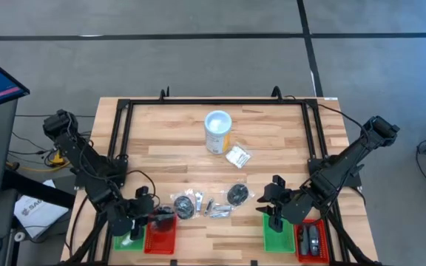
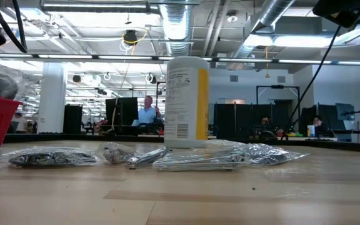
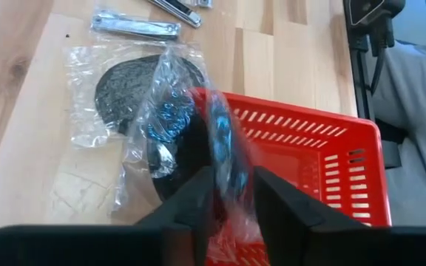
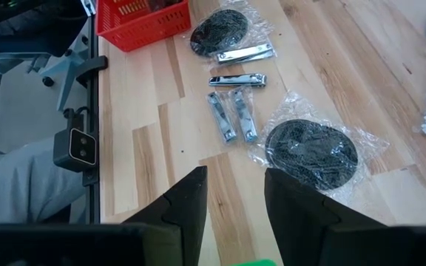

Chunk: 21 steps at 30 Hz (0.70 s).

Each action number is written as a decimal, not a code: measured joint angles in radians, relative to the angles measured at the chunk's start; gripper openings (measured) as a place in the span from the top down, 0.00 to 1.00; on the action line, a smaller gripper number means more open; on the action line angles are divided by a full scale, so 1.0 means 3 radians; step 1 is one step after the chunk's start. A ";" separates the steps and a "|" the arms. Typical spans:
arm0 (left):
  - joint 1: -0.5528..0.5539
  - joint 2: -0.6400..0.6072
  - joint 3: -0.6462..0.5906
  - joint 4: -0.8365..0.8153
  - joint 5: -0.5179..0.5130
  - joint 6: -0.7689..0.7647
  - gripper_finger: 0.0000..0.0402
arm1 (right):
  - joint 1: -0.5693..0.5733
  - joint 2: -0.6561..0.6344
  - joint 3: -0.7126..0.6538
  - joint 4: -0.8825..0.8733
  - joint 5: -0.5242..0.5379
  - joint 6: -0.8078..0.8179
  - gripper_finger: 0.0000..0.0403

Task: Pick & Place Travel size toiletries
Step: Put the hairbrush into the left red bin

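Observation:
The travel size toiletries lie in a row near the front edge: black round packets point(image 1: 237, 194) point(image 1: 185, 205), wrapped metal nail clippers point(image 1: 217, 209), and a white packet point(image 1: 237, 156) farther back. My left gripper point(image 1: 145, 216) hangs over the left red tray point(image 1: 161, 235). Its fingers stand slightly apart, with a blurred black round packet point(image 3: 220, 144) on edge between them, over the tray's rim point(image 3: 309, 118). My right gripper point(image 1: 272, 205) is open and holds nothing, above the right green tray point(image 1: 278, 235). My left gripper has the black round packet's lower part point(image 3: 224, 185) between its two fingers, which slant down from the table's left. The packet stands on edge above the red tray, its clear wrap trailing toward the table. Whether the fingers touch it, I cannot tell.
A white tub with a yellow label point(image 1: 217, 131) stands at mid-table. A green tray point(image 1: 128, 240) sits left of the left red tray. A right red tray point(image 1: 313, 240) holds dark pieces. A black frame point(image 1: 117, 140) borders the table.

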 joint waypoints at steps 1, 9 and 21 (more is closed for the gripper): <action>0.0000 0.0000 0.0000 -0.0001 0.0001 0.0000 0.75 | 0.0000 0.0000 0.0001 0.0002 0.0012 0.0004 0.68; 0.0042 -0.0014 0.0000 -0.0006 0.0002 0.0000 0.68 | -0.0078 0.0054 0.0001 0.0000 0.0110 0.0062 0.68; 0.0193 -0.0363 0.0000 0.0028 -0.0615 0.0063 0.71 | -0.0599 0.0546 -0.0001 -0.0108 0.0013 0.0093 0.68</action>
